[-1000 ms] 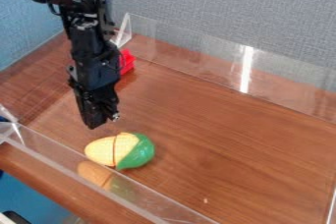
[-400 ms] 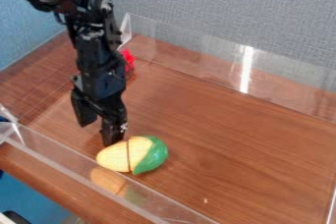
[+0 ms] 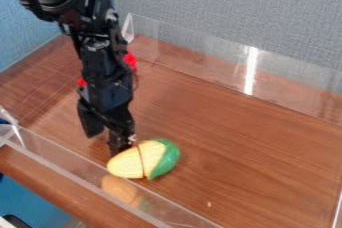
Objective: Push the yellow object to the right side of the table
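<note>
The yellow object (image 3: 146, 159) is a small egg-shaped toy, yellow at its left end and green at its right, lying on the dark wood table (image 3: 241, 142) near the front acrylic wall. My gripper (image 3: 107, 132) points straight down just to its upper left, open, with nothing between the fingers. The right fingertip (image 3: 122, 138) stands right against the toy's yellow end; whether it touches I cannot tell.
A red block (image 3: 130, 62) sits behind the arm at the back left. Low clear acrylic walls (image 3: 254, 69) edge the table at back and front. Open wood lies to the right of the toy.
The gripper went from shut to open and moved down and to the right. The toy slid a little to the right along the front wall.
</note>
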`<state>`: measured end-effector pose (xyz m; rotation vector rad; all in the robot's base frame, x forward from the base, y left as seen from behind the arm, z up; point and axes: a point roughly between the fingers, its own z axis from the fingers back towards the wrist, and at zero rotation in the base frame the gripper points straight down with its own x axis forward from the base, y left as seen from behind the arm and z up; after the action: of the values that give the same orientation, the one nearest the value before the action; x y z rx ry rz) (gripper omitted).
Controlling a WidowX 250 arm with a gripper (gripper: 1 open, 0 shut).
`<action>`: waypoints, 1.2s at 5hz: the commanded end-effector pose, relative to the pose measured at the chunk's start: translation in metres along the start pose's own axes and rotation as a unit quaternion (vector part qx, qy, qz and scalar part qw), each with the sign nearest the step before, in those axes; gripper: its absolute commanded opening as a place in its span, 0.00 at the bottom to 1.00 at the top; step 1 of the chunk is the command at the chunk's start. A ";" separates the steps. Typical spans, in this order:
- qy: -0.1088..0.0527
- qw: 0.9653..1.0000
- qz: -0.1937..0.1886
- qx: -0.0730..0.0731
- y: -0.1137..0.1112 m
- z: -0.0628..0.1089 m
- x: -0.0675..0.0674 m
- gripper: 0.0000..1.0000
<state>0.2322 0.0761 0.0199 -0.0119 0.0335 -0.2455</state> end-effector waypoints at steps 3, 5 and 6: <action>-0.039 0.999 -0.006 -0.003 -0.031 0.013 0.015 1.00; -0.041 0.999 -0.015 -0.009 -0.031 0.013 0.021 1.00; -0.042 0.999 -0.033 -0.011 -0.029 0.011 0.027 1.00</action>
<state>0.2439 0.0423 0.0231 -0.0556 -0.0158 -0.2957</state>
